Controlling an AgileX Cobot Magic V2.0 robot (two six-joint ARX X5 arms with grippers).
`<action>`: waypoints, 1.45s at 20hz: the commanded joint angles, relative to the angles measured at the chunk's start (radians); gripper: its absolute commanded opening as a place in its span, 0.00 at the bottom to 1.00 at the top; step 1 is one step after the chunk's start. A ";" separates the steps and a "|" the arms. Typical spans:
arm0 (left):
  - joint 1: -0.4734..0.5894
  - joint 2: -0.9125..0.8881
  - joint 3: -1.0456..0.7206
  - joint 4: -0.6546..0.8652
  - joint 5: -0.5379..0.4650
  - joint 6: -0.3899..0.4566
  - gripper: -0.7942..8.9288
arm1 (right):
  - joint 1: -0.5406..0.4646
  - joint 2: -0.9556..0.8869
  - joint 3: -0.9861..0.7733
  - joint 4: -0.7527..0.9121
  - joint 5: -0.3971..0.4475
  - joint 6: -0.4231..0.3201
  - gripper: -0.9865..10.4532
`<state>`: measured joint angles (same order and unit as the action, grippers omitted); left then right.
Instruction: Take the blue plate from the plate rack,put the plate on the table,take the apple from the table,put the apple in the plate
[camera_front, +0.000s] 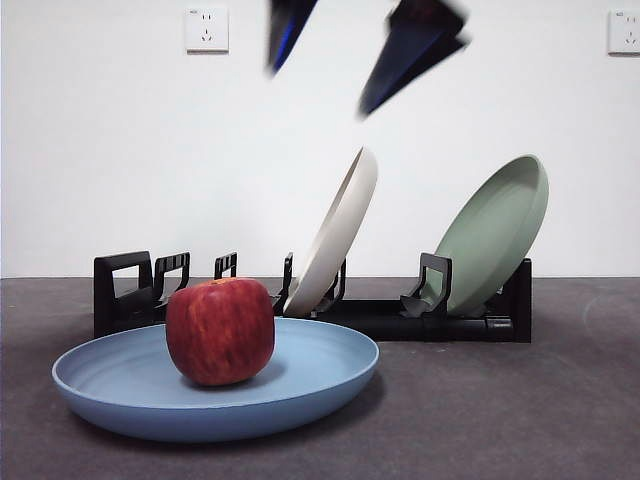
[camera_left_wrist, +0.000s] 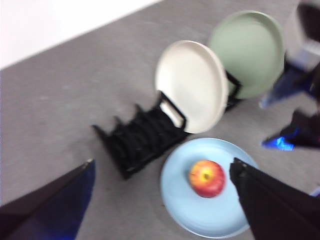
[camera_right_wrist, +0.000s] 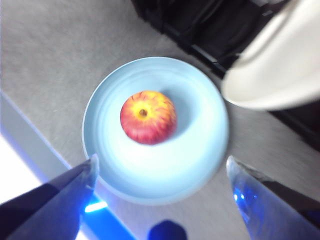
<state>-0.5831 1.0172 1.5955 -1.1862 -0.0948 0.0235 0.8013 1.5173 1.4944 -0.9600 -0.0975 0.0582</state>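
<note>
The plate (camera_front: 215, 392) with the apple (camera_front: 220, 331) is sitting on the grey table (camera_front: 520, 410) before a white wall (camera_front: 120, 150); both grippers (camera_right_wrist: 160, 172) (camera_left_wrist: 162, 182) are gaping wide, empty.

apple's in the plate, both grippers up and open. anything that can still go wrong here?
Two risks, both modest. The apple sits loose in the blue plate, so a nudge might roll it over the shallow rim. The right gripper hangs above and to the right of it, near the leaning cream plate; a careless retreat might clip that plate.
</note>
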 joint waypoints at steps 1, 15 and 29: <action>0.002 0.031 -0.002 0.013 0.047 0.020 0.33 | -0.026 -0.091 -0.001 -0.040 0.000 -0.029 0.35; 0.000 -0.048 -0.306 0.257 0.080 0.055 0.07 | -0.126 -0.355 -0.092 -0.021 -0.006 -0.077 0.07; 0.000 -0.457 -1.041 0.709 0.050 -0.077 0.07 | -0.126 -0.708 -0.918 0.620 0.003 0.079 0.07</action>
<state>-0.5831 0.5659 0.5587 -0.4919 -0.0452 -0.0456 0.6739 0.8101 0.5835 -0.3588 -0.1005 0.1246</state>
